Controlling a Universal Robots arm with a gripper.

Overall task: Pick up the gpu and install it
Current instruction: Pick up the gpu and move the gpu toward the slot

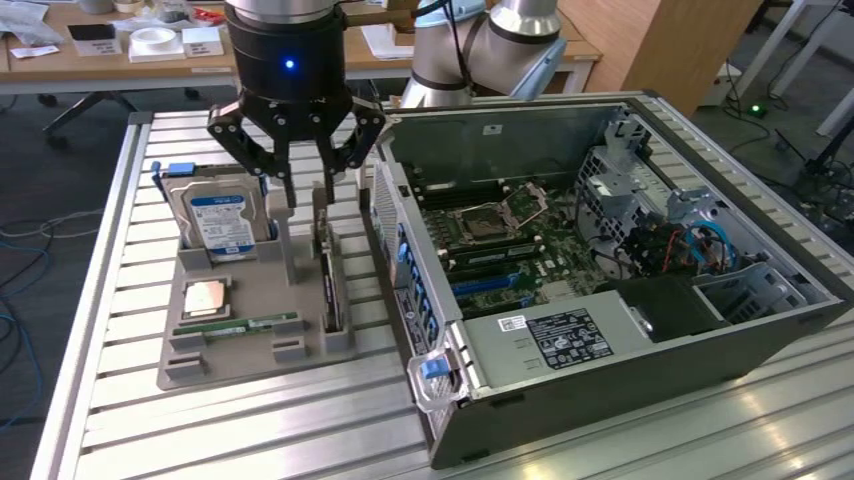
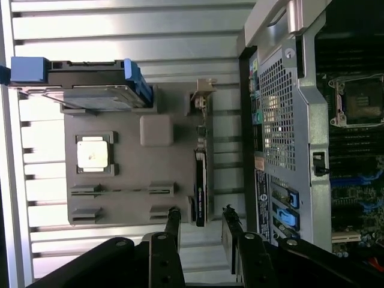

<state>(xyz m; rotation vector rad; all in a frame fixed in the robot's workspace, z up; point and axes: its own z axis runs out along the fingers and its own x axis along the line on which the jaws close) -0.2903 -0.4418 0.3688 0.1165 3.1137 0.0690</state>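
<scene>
slatted metal table (image 1: 127, 300), gpu (image 1: 330, 285) upright in gray holder (image 1: 254, 295), gripper (image 1: 310, 190) directly above it, jaws apart

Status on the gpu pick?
Gripper open over gpu, no grip; gpu upright in tray slot, not yet lifted. Nearby hard drive stands apart; case open.

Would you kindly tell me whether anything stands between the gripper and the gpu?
Nothing visible does. The gripper hangs open above the gpu, which stands on edge in the gray holder, its upper edge bare.
</scene>
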